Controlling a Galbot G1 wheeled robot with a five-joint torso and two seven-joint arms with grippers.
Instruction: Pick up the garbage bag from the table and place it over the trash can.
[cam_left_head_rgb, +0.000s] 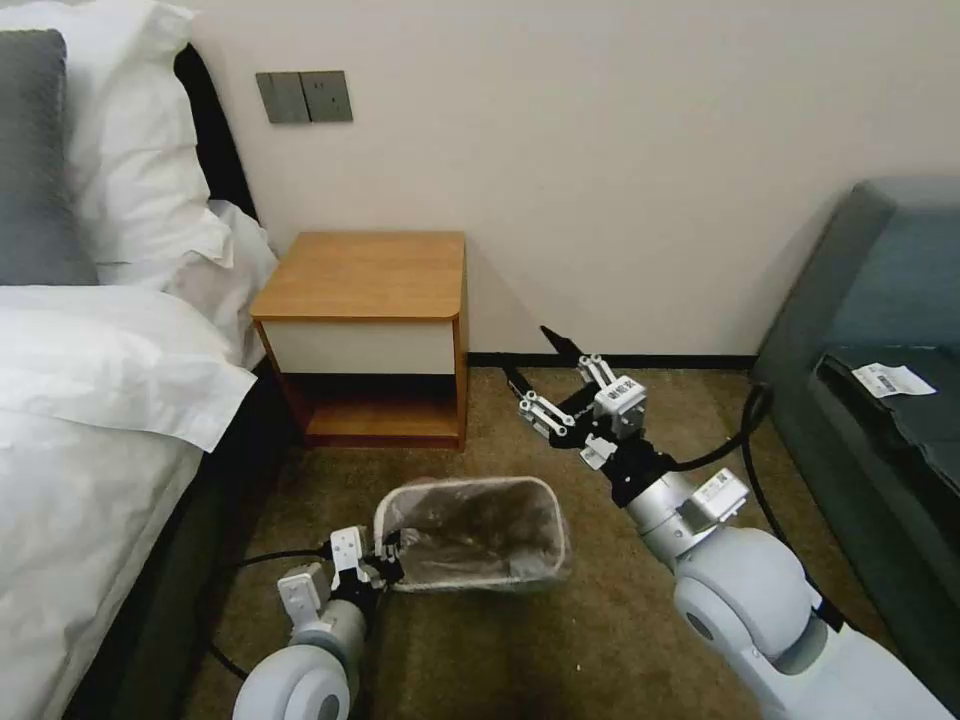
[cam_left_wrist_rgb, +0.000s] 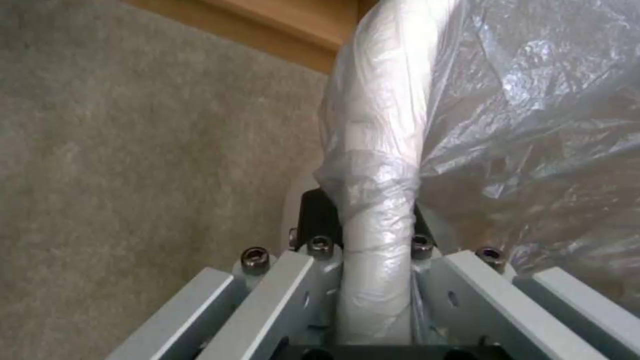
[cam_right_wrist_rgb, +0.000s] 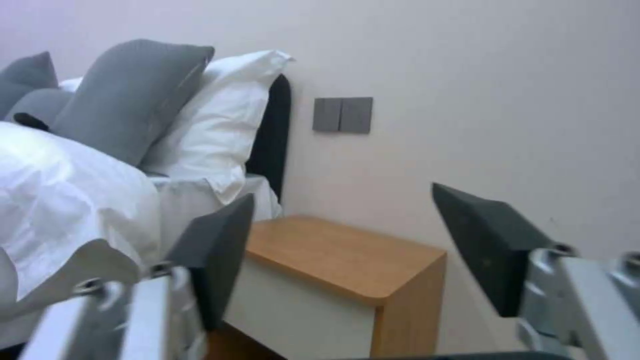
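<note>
Crinkled clear-grey plastic is what catches the eye: the thin translucent garbage bag (cam_left_head_rgb: 480, 535) is draped inside and over the small cream-white rounded-corner trash can (cam_left_head_rgb: 545, 495), which stands on the brown carpet (cam_left_head_rgb: 600, 640) in front of the small wooden nightstand table (cam_left_head_rgb: 365, 275) with its orange-brown top and white front panel. The table top is bare wood.

Down low at the bin's left end, the left gripper (cam_left_head_rgb: 385, 560) sits right at the rim. From its wrist camera you can see the rolled rim of the trash can (cam_left_wrist_rgb: 380, 150) wrapped in the filmy garbage bag (cam_left_wrist_rgb: 533, 125), running straight between the grey fingers (cam_left_wrist_rgb: 273, 295), with a dark pad on either side of it. The left gripper (cam_left_wrist_rgb: 373, 310) looks clamped on that bag-covered rim.

Over on the other side, the right gripper (cam_left_head_rgb: 545, 365) hangs in the air above the carpet, beyond the bin's far right corner and just right of the table, well clear of the bag. Its dark fingertips (cam_right_wrist_rgb: 213, 250) are spread wide apart with nothing between them; past them its wrist camera takes in the table (cam_right_wrist_rgb: 340, 255), the white pillow (cam_right_wrist_rgb: 220, 115) and grey pillow (cam_right_wrist_rgb: 127, 95) on the bed, and a grey wall switch plate (cam_right_wrist_rgb: 342, 115).

A dark sofa (cam_left_head_rgb: 880, 330) stands along the right.
</note>
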